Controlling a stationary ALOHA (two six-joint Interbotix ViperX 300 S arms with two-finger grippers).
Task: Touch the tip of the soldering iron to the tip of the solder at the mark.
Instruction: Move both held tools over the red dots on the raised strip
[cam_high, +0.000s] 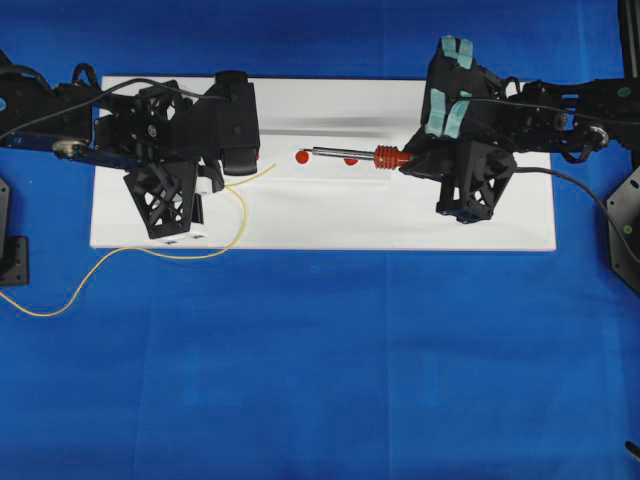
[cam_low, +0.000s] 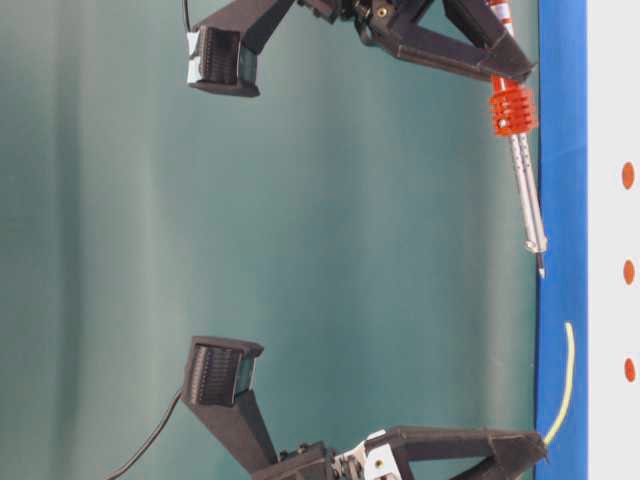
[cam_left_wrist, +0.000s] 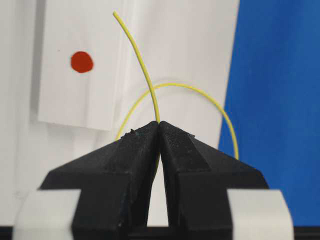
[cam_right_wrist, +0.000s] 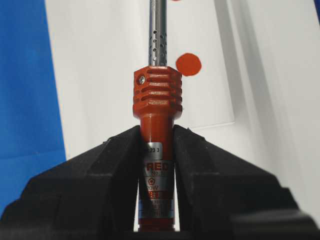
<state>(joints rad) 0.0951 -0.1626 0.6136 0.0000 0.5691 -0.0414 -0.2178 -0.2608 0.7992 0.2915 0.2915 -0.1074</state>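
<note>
The soldering iron (cam_high: 355, 154) lies level over the white board, its silver tip pointing left next to a red mark (cam_high: 302, 157). My right gripper (cam_high: 410, 162) is shut on its red-orange handle just behind the ribbed collar, as the right wrist view shows (cam_right_wrist: 157, 132). My left gripper (cam_high: 220, 183) is shut on the thin yellow solder (cam_high: 240, 215), pinched at the fingertips (cam_left_wrist: 159, 124). The free end of the solder (cam_left_wrist: 140, 65) curves up and out toward the iron. A gap remains between the solder tip and the iron tip, also in the table-level view (cam_low: 566, 380).
The white board (cam_high: 320, 225) lies on a blue cloth (cam_high: 320, 380). Three red marks run in a row on the board (cam_low: 629, 271). The solder's tail loops off the board's front left onto the cloth (cam_high: 60, 300). A black cord (cam_high: 590, 195) trails right.
</note>
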